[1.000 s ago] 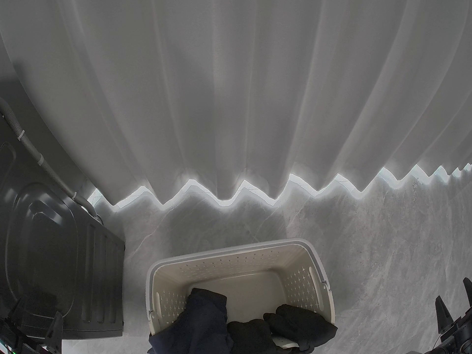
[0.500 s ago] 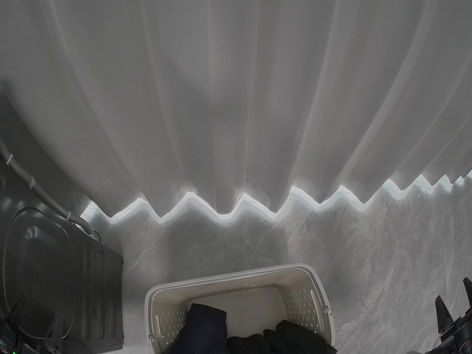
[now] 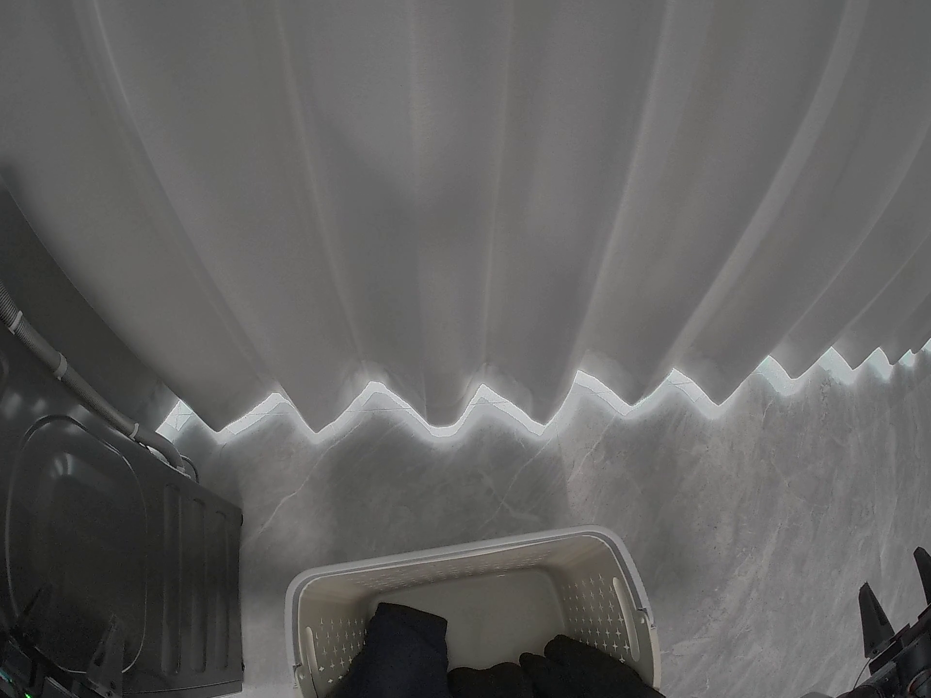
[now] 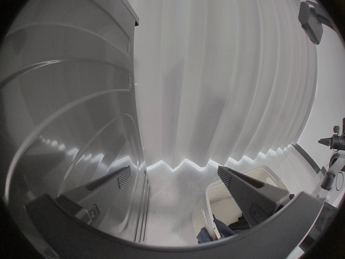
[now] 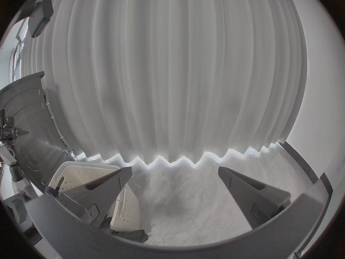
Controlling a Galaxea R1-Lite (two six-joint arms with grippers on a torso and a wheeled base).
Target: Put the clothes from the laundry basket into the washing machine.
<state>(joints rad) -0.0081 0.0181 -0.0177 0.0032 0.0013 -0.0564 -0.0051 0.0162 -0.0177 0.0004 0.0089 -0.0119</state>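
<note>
Nearest, the left gripper (image 4: 174,172) and the right gripper (image 5: 174,172) are held with jaws spread, empty. Two dark heaps of clothes (image 3: 402,637) (one navy, one black) are seen in the one laundry basket (image 3: 456,562), beside one washing machine (image 3: 97,535); one curtain (image 3: 465,196) is hung behind.

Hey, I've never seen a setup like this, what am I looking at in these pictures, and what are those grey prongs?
This is a wheeled robot with two arms, each ending in a two-fingered gripper. One picture looks down from a camera on its head; the other two come from cameras on its wrists. The grey prongs are the left gripper and the right gripper, both open, holding nothing. On the grey floor stands a white laundry basket with dark clothes inside, before a white curtain. The dark box on the robot's left is the washing machine.
</note>
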